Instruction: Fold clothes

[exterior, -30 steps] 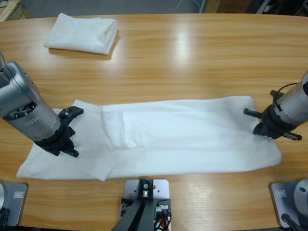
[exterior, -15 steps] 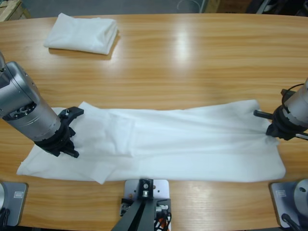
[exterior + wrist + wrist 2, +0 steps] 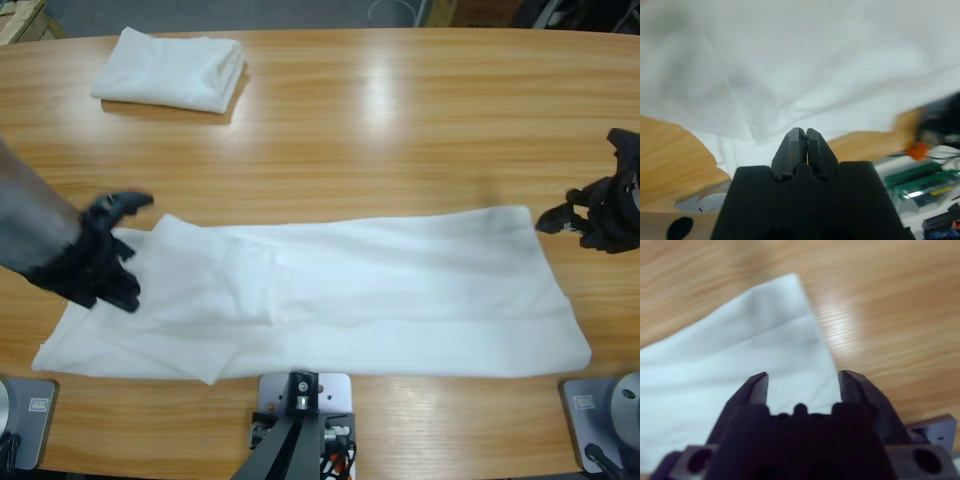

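High view: a white T-shirt (image 3: pixel 330 295), folded lengthwise into a long band, lies flat along the near half of the wooden table (image 3: pixel 400 130), running from 9 o'clock to 3 o'clock. A second white T-shirt, folded into a compact stack (image 3: pixel 172 68), sits at 11 o'clock near the far edge, well apart from the first. The left gripper (image 3: pixel 105 255) is over the band's 9 o'clock end; the right gripper (image 3: pixel 590 215) hangs over bare wood just beyond the band's far corner at 3 o'clock, clear of the cloth. Left wrist view: the left gripper (image 3: pixel 805 145) has its two jaws pressed together with nothing between them; white fabric (image 3: pixel 800 65) fills the field beyond, with table wood at 8 o'clock. Right wrist view: the right gripper (image 3: pixel 802 385) has its jaws spread apart and empty, the shirt's corner (image 3: pixel 740 350) below and ahead of them, bare table from 12 to 4 o'clock.
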